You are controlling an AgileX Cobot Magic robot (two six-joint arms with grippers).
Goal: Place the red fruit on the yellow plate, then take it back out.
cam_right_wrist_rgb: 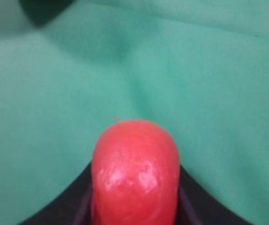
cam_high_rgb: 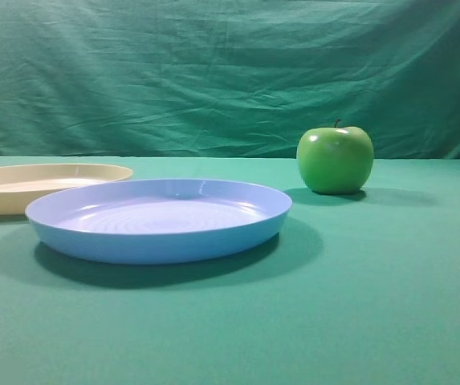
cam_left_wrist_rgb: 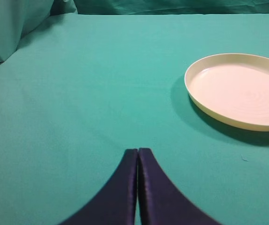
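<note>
Flanking the red fruit (cam_right_wrist_rgb: pixel 135 171), right hand (cam_right_wrist_rgb: pixel 135 197) low over cloth (cam_right_wrist_rgb: pixel 209 84)

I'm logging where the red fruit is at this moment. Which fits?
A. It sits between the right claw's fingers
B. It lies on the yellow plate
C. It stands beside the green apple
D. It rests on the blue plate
A: in the right wrist view the red fruit sits between the right claw's dark fingers, while the yellow plate holds nothing.
</note>
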